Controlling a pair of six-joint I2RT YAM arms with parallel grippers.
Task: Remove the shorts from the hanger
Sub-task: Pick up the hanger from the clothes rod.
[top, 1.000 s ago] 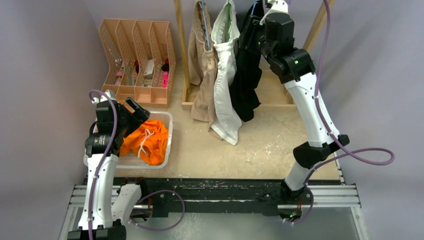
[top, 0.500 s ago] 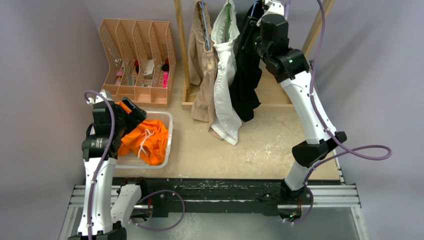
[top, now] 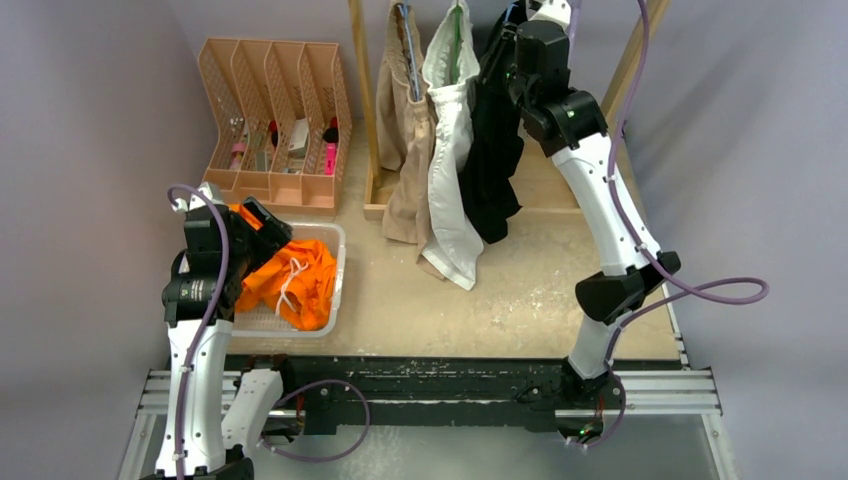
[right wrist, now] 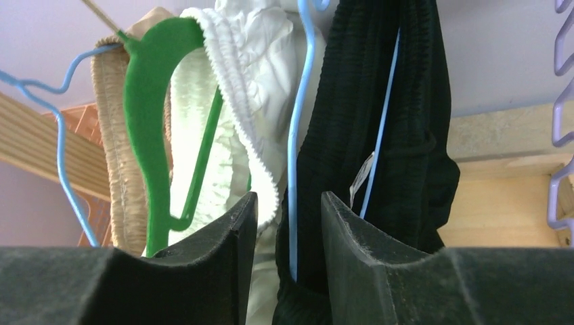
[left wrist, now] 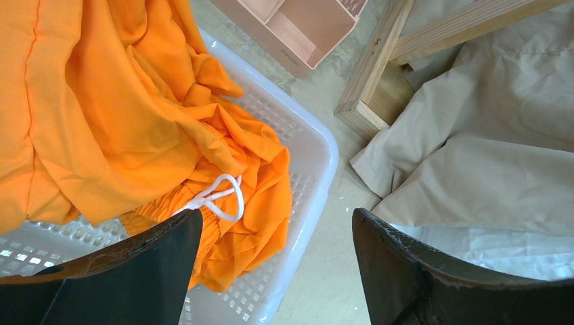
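Scene: seen from above, two white robot arms at the near edge of a beige table (top: 520,290), with a wooden rack (top: 360,100) at the far side.
Orange shorts (top: 295,283): lay crumpled in a white slotted basket (top: 262,320) on the table's left, off any hanger; white drawstring looped on top.
Beige shorts (top: 405,150): hung leftmost on the rack, on a blue wire hanger (right wrist: 61,156); hem trailed onto the table.
White shorts (top: 450,150): hung in the middle, touching the beige pair; elastic waistband draped over a green hanger (right wrist: 152,101).
Black shorts (top: 495,150): hung rightmost of the three, on a light blue wire hanger (right wrist: 294,135), just beside the white pair.
Left gripper (left wrist: 276,223): hovered over the basket's far corner; jaws spread wide, nothing between them but the view down onto orange cloth and basket rim.
Right gripper (right wrist: 289,203): raised to the rack top, at the black shorts' waistband; jaws parted by a narrow gap, with the light blue hanger's wire and the edge of the black cloth running down into that gap; could not be told whether the pads touched either.
Purple hanger (right wrist: 558,169): showed at the right edge of the right wrist view, bare.
Peach file organiser (top: 270,110): stood at the far left of the table, behind the basket, small items in its slots.
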